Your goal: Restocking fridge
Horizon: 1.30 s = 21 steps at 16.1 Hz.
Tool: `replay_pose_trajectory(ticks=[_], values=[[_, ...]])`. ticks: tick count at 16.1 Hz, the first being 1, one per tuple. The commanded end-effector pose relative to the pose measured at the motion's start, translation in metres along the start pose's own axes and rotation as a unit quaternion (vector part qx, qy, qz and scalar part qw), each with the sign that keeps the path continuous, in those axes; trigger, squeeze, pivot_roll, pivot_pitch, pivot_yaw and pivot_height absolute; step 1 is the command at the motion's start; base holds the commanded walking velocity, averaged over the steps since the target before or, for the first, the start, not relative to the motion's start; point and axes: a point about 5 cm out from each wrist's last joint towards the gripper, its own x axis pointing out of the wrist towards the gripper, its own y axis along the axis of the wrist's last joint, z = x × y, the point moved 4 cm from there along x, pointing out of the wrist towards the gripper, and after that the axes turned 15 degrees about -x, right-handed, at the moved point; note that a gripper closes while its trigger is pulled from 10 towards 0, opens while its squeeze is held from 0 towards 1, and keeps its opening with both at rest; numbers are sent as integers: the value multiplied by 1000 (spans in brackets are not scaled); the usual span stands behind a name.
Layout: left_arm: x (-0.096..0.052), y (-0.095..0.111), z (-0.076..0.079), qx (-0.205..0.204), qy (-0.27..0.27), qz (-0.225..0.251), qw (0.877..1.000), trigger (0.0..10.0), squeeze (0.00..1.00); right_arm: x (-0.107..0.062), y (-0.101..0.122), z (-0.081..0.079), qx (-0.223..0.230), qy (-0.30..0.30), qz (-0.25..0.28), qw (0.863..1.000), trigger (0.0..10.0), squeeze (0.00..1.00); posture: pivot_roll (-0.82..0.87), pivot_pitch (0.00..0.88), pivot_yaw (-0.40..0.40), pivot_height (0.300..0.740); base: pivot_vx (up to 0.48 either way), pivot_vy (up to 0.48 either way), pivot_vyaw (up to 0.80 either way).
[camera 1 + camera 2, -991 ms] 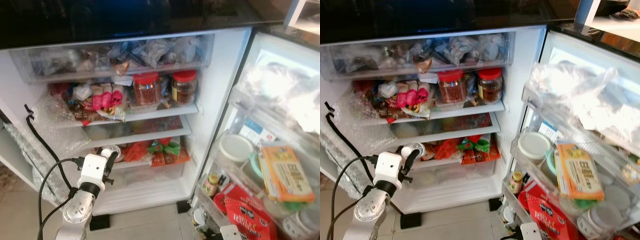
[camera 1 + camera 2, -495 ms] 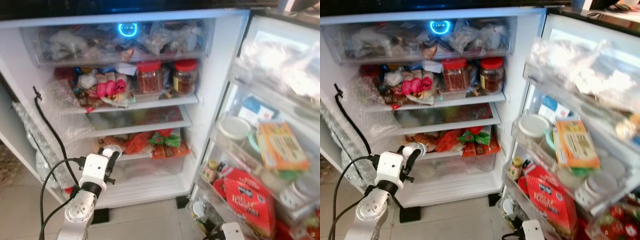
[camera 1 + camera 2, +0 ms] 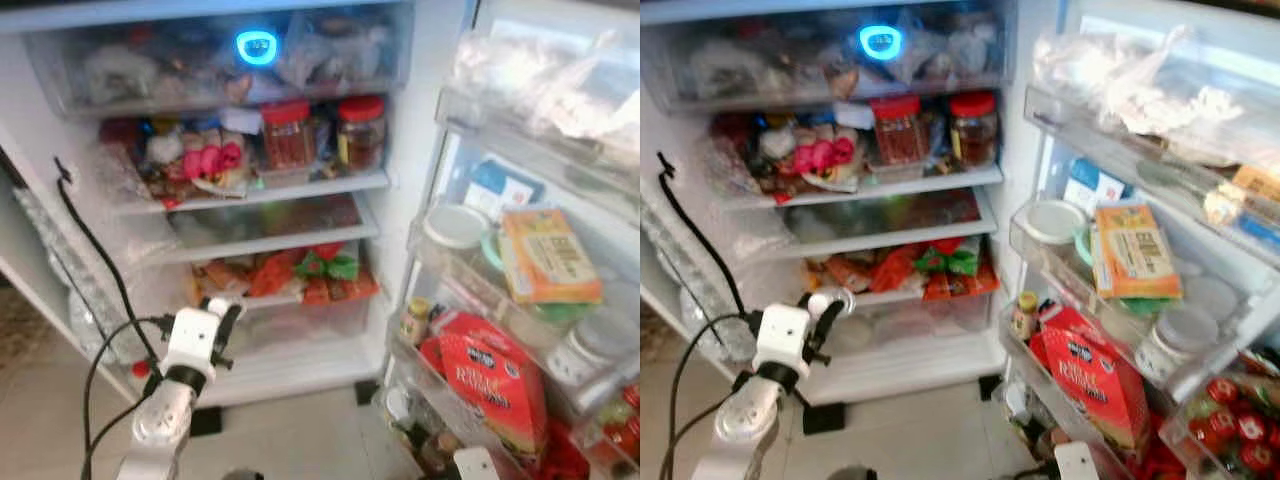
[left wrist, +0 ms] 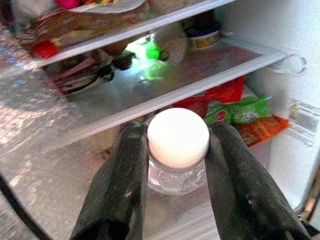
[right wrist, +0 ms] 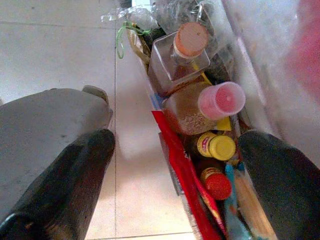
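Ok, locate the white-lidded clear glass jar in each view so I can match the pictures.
Left eye view: the white-lidded clear glass jar sits lower left, at the tip of the left gripper.
Right eye view: lower left, before the lowest shelf.
Left wrist view: centre, clamped between the two black fingers.
Right wrist view: not in it.
Shared landmark: the green snack packet right of the jar.

A clear jar [image 4: 177,165] has a white lid [image 4: 178,137]. The fingers [image 4: 122,190] are black. Two jars [image 3: 322,135] have red lids.
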Motion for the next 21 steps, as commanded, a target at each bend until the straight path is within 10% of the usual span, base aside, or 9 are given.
replay_pose_trajectory(ticks=[1,21], values=[[4,11,0,9,-4,19,1000,10000,0,0,2,-13,4,18,1,1000,10000,0,-82,0,-12,664,0,0,0],[8,15,3,16,-19,23,999,10000,0,0,3,-18,17,21,5,1000,10000,0,-80,0,5,634,0,0,0]])
